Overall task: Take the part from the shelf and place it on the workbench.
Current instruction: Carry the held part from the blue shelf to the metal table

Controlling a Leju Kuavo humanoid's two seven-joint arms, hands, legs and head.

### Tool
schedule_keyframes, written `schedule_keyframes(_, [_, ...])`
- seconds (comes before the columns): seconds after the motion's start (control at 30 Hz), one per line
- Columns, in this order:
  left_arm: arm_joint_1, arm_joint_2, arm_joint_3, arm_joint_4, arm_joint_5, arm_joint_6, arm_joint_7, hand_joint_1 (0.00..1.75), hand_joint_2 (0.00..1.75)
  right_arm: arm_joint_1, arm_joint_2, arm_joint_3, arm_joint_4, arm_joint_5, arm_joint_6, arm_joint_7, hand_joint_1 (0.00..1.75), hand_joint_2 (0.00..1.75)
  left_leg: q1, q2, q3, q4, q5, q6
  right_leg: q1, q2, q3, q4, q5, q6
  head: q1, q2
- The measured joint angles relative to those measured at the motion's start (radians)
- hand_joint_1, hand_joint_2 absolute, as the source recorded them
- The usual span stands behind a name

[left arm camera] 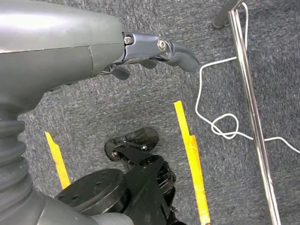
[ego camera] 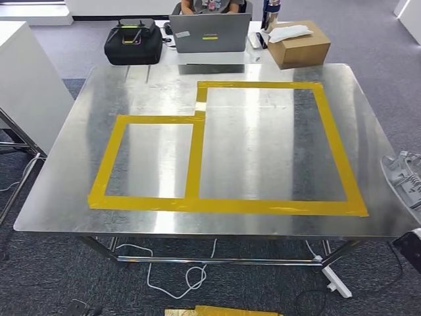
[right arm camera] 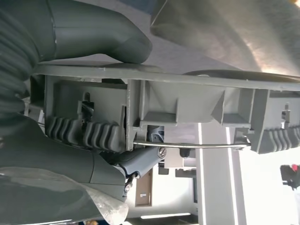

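A grey moulded plastic part [ego camera: 403,176] with ribs and pockets pokes into the head view at the right edge, beside the metal workbench [ego camera: 64,171]. Close up, the part [right arm camera: 183,105] lies across my right hand [right arm camera: 106,159], whose thumb lies along one side of the part and whose darker fingers curl under its ribbed side; the hand holds it. My left hand [left arm camera: 155,51] hangs over the grey carpet with its fingers loosely bent and nothing in them. Yellow tape outlines a small rectangle [ego camera: 106,161] and a larger one [ego camera: 333,131] on the workbench top.
At the workbench's far edge stand a black bag [ego camera: 133,43], an open laptop [ego camera: 209,33] with a person seated behind it, and a cardboard box [ego camera: 298,43]. A white cabinet [ego camera: 27,85] is at the left. White cables [ego camera: 189,276] lie under the table legs.
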Motion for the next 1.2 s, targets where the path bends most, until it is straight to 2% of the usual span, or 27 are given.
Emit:
schedule_keyframes(0.07, [-0.026, 0.013, -0.025, 0.033, 0.014, 0.013, -0.007, 0.0, 1.75, -0.058, -0.093, 0.04, 0.069, 0.001, 0.034, 0.019, 1.75, 1.75, -0.001, 0.001, -0.003, 0.002, 0.001, 0.002, -0.001, 0.002, -0.002, 0.0, 0.003, 0.003, 0.0, 0.0])
schedule_keyframes(0.17, [-0.075, 0.034, -0.075, 0.089, 0.047, 0.038, -0.013, 0.0, 1.75, -0.182, -0.228, 0.161, 0.189, 0.016, 0.058, 0.043, 1.75, 1.75, -0.003, 0.002, -0.007, 0.003, 0.005, 0.007, -0.003, 0.003, -0.007, 0.0, 0.009, 0.006, 0.0, 0.0])
schedule_keyframes(0.23, [-0.097, 0.046, -0.108, 0.117, 0.068, 0.053, -0.014, 0.0, 1.75, -0.254, -0.285, 0.248, 0.25, 0.029, 0.055, 0.052, 1.75, 1.75, -0.004, 0.001, -0.01, 0.004, 0.008, 0.01, -0.003, 0.002, -0.01, 0.0, 0.011, 0.007, 0.0, 0.0])
schedule_keyframes(0.33, [-0.111, 0.061, -0.154, 0.151, 0.096, 0.076, -0.019, 0.0, 1.75, -0.329, -0.324, 0.353, 0.313, 0.044, 0.022, 0.041, 1.75, 1.75, -0.004, 0.001, -0.015, 0.005, 0.013, 0.012, -0.004, 0.0, -0.015, 0.0, 0.015, 0.008, 0.0, 0.0])
schedule_keyframes(0.43, [-0.122, 0.075, -0.199, 0.179, 0.125, 0.097, -0.021, 0.0, 1.75, -0.39, -0.331, 0.454, 0.359, 0.071, -0.024, 0.005, 1.75, 1.75, -0.004, 0.0, -0.019, 0.005, 0.015, 0.012, -0.003, 0.0, -0.019, 0.0, 0.017, 0.007, 0.0, 0.0])
schedule_keyframes(0.57, [-0.144, 0.092, -0.261, 0.202, 0.163, 0.113, -0.017, 0.0, 1.75, -0.485, -0.325, 0.612, 0.408, 0.142, -0.04, -0.04, 1.75, 1.75, -0.004, 0.0, -0.021, 0.005, 0.016, 0.011, -0.003, 0.0, -0.021, 0.0, 0.018, 0.007, 0.0, 0.0])
schedule_keyframes(0.8, [-0.192, 0.121, -0.359, 0.226, 0.211, 0.123, -0.009, 0.0, 1.75, -0.635, -0.268, 0.886, 0.477, 0.188, -0.051, -0.094, 1.75, 1.75, -0.004, 0.0, -0.025, 0.005, 0.019, 0.01, -0.003, -0.001, -0.025, 0.001, 0.02, 0.006, 0.0, 0.0])
schedule_keyframes(0.97, [-0.211, 0.138, -0.409, 0.247, 0.223, 0.132, -0.009, 0.0, 1.75, -0.693, -0.248, 0.988, 0.506, 0.175, -0.069, -0.105, 1.75, 1.75, -0.004, -0.001, -0.029, 0.006, 0.02, 0.01, -0.003, -0.002, -0.028, 0.001, 0.021, 0.006, 0.0, 0.0])
schedule_keyframes(1.2, [-0.223, 0.152, -0.448, 0.26, 0.233, 0.14, -0.008, 0.0, 1.75, -0.694, -0.248, 1.021, 0.524, 0.154, -0.119, -0.135, 1.75, 1.75, -0.005, -0.001, -0.03, 0.008, 0.019, 0.011, -0.003, -0.001, -0.029, 0.0, 0.022, 0.007, 0.0, 0.0])
